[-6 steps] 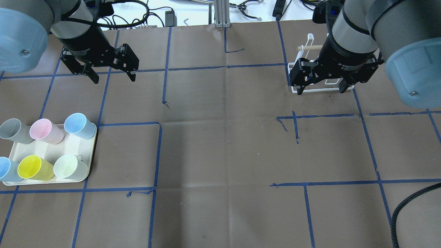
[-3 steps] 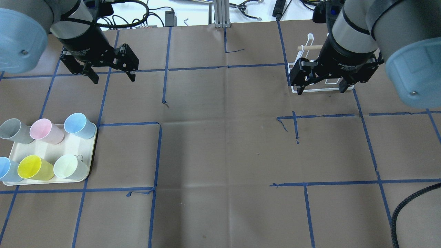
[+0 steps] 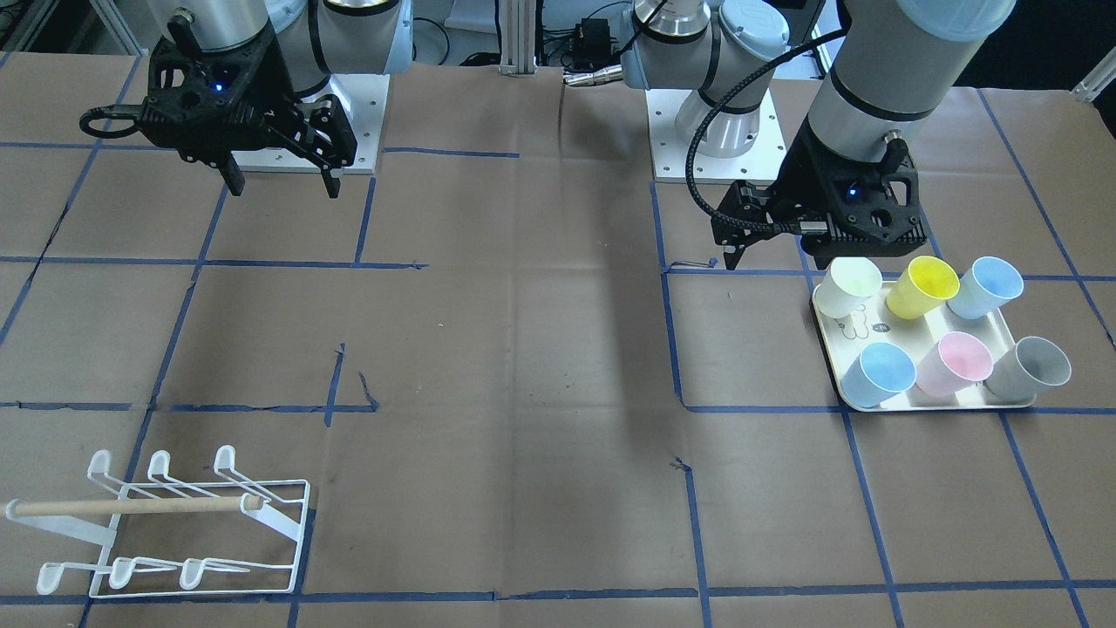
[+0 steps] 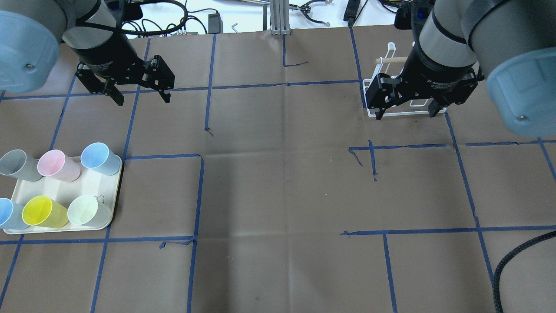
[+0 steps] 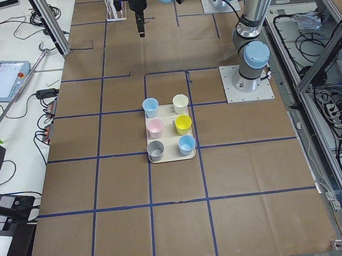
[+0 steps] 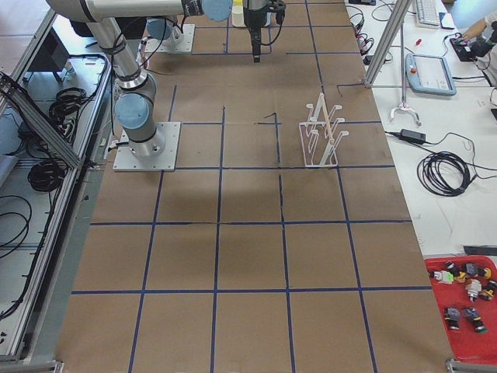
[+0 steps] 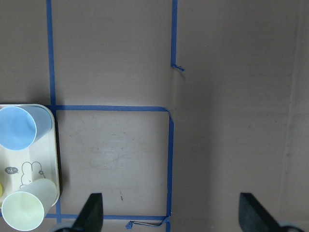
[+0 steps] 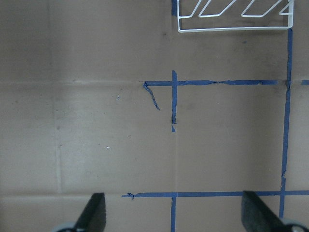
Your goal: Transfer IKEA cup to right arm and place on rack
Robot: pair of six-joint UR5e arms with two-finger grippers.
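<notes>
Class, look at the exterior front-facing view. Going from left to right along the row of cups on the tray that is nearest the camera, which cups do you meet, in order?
near blue cup → pink cup → grey cup

— How do the two arms stand?
— The left arm (image 4: 100, 34) and the right arm (image 4: 451, 39) both reach forward, each on its own side, wrists turned straight down, grippers raised and well apart from each other.
— And the grippers?
— The left gripper (image 4: 143, 100) is spread wide, holding nothing. The right gripper (image 4: 405, 115) likewise, its fingers (image 8: 94, 212) far apart and empty
</notes>
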